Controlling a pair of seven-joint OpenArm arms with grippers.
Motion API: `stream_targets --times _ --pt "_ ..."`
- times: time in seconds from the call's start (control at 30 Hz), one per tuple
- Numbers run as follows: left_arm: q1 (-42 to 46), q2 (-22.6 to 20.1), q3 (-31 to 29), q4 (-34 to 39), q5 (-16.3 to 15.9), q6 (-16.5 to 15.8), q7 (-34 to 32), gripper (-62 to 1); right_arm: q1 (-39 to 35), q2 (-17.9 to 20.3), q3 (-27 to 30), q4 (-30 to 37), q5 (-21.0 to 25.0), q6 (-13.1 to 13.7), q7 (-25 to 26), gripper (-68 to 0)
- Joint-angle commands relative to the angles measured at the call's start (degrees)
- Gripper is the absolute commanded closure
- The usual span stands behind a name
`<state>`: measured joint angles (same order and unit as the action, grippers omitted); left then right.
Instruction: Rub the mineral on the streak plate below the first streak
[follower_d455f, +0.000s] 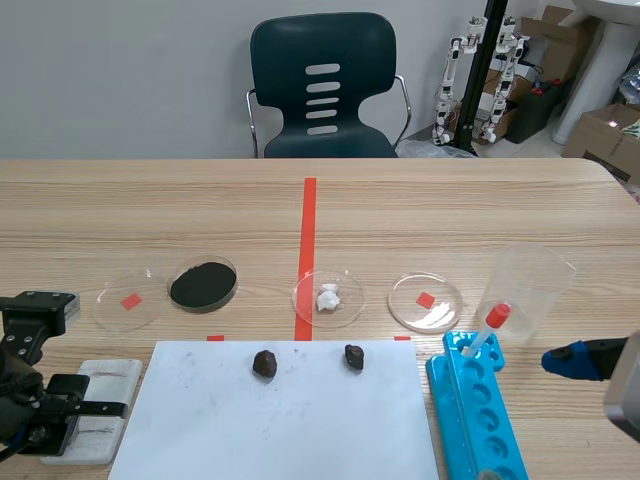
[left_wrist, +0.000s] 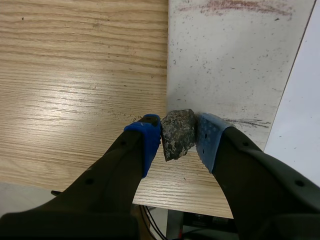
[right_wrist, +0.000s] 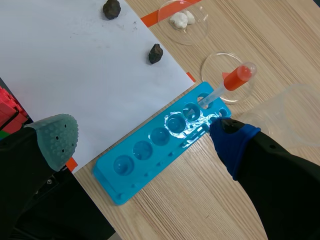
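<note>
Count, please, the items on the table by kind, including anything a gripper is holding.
Mineral pieces: 3
Petri dishes: 4
Streak plate: 1
Blue well tray: 1
Pipette: 1
Clear plastic beaker: 1
White paper sheet: 1
Total: 12

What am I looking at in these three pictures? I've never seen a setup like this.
It is a robot with two black arms at a wooden table. One picture looks over the table from between the arms; the other two come from cameras on each wrist. The left gripper is shut on a dark mineral at the edge of a white streak plate. The right gripper is open near a blue well tray holding a dropper. Also there: white paper with two stones, petri dishes, a clear cup.
</note>
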<state>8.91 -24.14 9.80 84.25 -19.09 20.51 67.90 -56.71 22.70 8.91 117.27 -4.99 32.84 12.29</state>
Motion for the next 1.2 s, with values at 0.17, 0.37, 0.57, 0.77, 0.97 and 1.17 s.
stream_targets --times 0.17,0.37,0.57,0.77,0.97,1.17 --pt "0.6 -0.5 -0.1 -0.3 -6.5 -1.5 -0.8 -14.7 0.4 0.6 0.1 0.9 0.4 -0.1 0.5 -54.7" --pt "0.6 -0.5 -0.1 -0.3 -15.7 -5.3 -1.5 -14.7 0.4 0.6 0.1 0.9 0.4 -0.1 0.5 -54.7" --pt "0.6 -0.5 -0.1 -0.3 -15.5 -5.3 -1.5 -14.7 0.4 0.6 0.1 0.9 0.4 -0.1 0.5 -54.7" --pt "0.6 -0.5 -0.1 -0.3 -6.1 -1.5 -0.5 -14.7 0.4 0.6 0.1 0.9 0.4 -0.1 0.5 -54.7" --pt "0.6 -0.5 -0.1 -0.3 6.1 4.3 -0.5 -14.7 0.4 0.6 0.1 0.9 0.4 -0.1 0.5 -54.7" --pt "1.0 -0.7 -0.3 -0.2 14.9 7.3 -0.6 -14.7 0.4 0.6 0.1 0.9 0.4 -0.1 0.5 -54.7"
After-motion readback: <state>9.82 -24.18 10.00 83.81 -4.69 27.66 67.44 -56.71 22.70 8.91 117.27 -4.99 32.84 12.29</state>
